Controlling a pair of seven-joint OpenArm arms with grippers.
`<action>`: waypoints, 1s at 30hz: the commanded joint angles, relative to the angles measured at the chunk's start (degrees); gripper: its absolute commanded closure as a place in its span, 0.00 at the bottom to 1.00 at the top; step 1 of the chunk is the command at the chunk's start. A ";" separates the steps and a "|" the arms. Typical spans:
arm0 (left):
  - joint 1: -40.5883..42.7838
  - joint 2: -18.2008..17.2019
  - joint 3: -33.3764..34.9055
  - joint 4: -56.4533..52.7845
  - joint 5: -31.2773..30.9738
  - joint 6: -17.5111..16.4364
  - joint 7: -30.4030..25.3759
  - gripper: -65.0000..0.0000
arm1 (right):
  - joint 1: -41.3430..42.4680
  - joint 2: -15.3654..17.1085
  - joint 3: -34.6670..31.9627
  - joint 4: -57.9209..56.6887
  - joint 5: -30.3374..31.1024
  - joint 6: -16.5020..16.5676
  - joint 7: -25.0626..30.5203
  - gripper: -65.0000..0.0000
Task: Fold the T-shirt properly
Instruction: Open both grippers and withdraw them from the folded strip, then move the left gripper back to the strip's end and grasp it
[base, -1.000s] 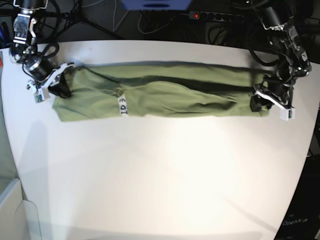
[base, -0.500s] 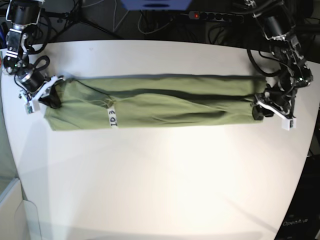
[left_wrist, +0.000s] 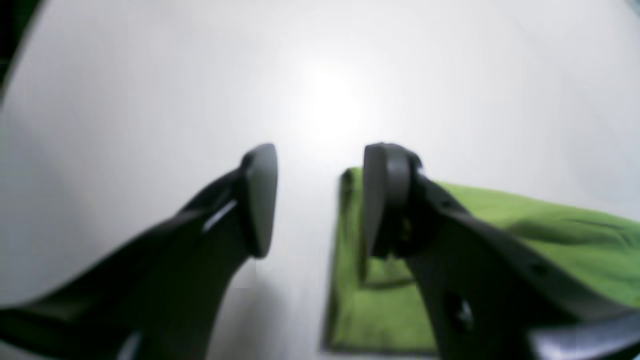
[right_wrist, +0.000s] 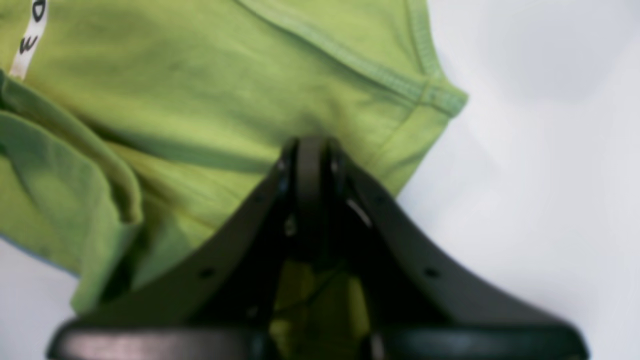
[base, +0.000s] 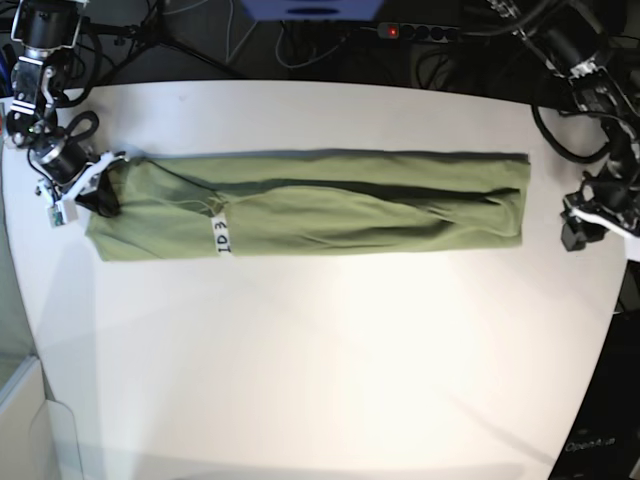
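Green T-shirt (base: 330, 205) stretched flat, right tool (base: 98, 192) pinching it; left tool (base: 578, 226) apart, agape

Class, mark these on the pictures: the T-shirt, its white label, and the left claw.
T-shirt (base: 360, 205): base view, middle of the folded green strip.
White label (base: 221, 235): base view, centre of the marked tag.
Left claw (left_wrist: 320, 200): left wrist view, midway between its open fingertips.

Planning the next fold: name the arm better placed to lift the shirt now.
Probably right. The right gripper has its jaws shut on the T-shirt end, while the left gripper is open, clear of the fabric.
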 joint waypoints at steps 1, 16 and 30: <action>-0.39 -1.61 -1.60 0.97 -0.68 -0.33 -0.75 0.59 | -0.76 0.79 0.28 -0.09 -3.07 -1.26 -3.68 0.98; 8.41 -1.44 1.56 -5.53 -0.77 -0.42 -1.36 0.59 | -7.18 -1.76 5.56 15.03 -2.98 -1.26 -3.59 0.96; 3.92 -1.26 2.44 -5.53 -7.98 -0.42 -0.57 0.14 | -6.92 -1.76 5.21 13.63 -3.07 -1.26 -3.68 0.71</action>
